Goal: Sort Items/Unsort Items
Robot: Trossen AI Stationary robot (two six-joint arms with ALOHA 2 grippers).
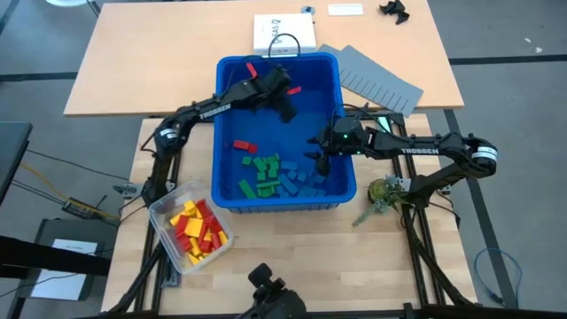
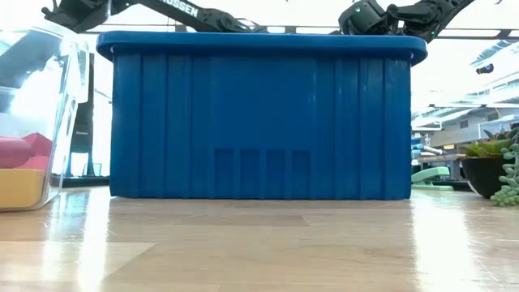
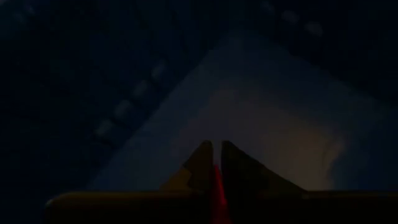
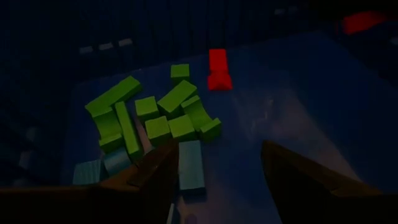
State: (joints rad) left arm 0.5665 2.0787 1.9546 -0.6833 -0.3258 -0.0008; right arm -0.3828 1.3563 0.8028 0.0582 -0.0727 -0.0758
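My left gripper [image 3: 216, 163] pinches a red block [image 3: 217, 186], light, stiff, likely slick; my right gripper [image 4: 214, 177] hangs open above a blue block [image 4: 190, 163].

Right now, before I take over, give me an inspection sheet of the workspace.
Surface: wooden table, bare at the front.
Job's things: green blocks, blue blocks and red blocks in the blue bin; red and yellow blocks in the clear container.
Clutter: grey divider sheet, small plant, paper.
Grippers: left gripper shut on a thin red piece; right gripper open above the blue blocks.
Cables: beside the table, left and right.
Surroundings: grey floor, open room behind.
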